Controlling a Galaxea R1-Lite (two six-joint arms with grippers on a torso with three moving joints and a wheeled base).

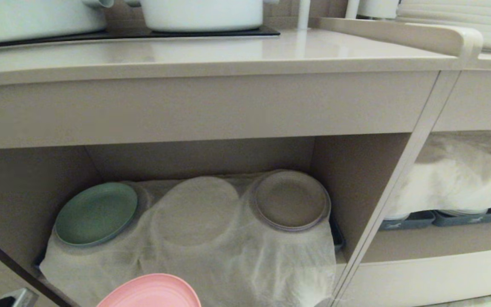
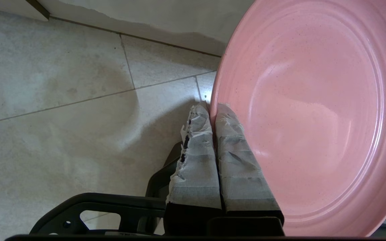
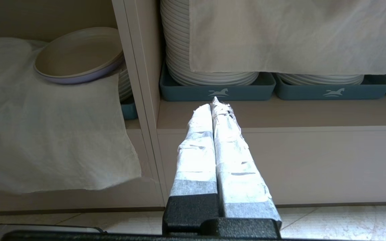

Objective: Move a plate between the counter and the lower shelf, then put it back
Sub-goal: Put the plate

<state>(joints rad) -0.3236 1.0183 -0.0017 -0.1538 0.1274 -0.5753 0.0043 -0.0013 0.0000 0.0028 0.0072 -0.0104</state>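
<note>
I see the plate (image 2: 313, 113), small, round and matte pink, with faint concentric rings inside a shallow raised rim and a soft sheen across its centre. My left gripper (image 2: 212, 106) has its two tape-wrapped fingers (image 2: 196, 160) pressed together on the plate's rim, one on each face, so the plate is held by its edge above the pale tiled floor (image 2: 62, 100). From my head camera, only the plate's upper arc shows at the bottom of the view, in front of and below the shelf (image 1: 356, 170) opening, clear of the counter (image 1: 228, 55).

Inside the shelf, a thin white cloth (image 1: 228, 247) drapes over stacked dishes. A green plate (image 1: 96, 213) sits tilted on the left and a grey-brown plate (image 1: 291, 199) on the right, with a cloth-covered mound between them.

On the counter stand two white pots (image 1: 203, 13) on a black hob (image 1: 143, 33).

My right gripper (image 3: 214, 103) has its fingers together, holding nothing, and points at a neighbouring shelf of white plates in blue-grey trays (image 3: 217, 90).
</note>
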